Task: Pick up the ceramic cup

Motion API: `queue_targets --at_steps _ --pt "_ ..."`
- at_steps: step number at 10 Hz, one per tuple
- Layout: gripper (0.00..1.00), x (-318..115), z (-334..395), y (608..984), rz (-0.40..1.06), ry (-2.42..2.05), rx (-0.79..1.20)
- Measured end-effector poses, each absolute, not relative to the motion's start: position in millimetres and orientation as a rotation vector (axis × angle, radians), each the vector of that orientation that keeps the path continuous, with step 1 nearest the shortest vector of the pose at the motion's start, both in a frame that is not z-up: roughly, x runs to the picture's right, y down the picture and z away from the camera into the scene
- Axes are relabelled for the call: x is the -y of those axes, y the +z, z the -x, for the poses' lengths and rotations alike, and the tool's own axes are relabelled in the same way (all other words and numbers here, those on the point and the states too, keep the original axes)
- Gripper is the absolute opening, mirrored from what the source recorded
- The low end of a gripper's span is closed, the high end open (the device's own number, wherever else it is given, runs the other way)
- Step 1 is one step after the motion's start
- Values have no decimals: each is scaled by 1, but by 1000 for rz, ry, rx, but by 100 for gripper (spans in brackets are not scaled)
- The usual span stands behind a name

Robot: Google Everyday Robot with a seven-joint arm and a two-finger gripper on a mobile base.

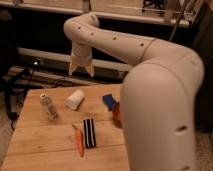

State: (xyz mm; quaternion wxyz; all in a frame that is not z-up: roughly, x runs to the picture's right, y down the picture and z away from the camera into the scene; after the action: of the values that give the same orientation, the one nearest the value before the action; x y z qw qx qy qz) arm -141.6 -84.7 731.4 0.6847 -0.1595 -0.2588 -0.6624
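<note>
The ceramic cup [75, 99] is small, plain and white, and lies on its side on the wooden table [45, 137], left of centre. My gripper [81, 73] hangs above the table's far edge, well above and behind the cup, not touching it. Its two fingers [71, 70] point down and stand apart, with nothing between them. My white arm [160, 100] sweeps in from the right and fills the right side of the view.
A small clear bottle [48, 106] stands left of the cup. A blue object [109, 101] lies to its right, next to the red-orange bowl [116, 115], mostly hidden by my arm. A carrot [79, 142] and a black striped object [89, 133] lie nearer the front.
</note>
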Motion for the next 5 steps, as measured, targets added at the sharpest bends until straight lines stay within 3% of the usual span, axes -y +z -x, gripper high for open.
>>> queue_targets --at_steps 5 --pt "67 34 178 813 550 -1353 686"
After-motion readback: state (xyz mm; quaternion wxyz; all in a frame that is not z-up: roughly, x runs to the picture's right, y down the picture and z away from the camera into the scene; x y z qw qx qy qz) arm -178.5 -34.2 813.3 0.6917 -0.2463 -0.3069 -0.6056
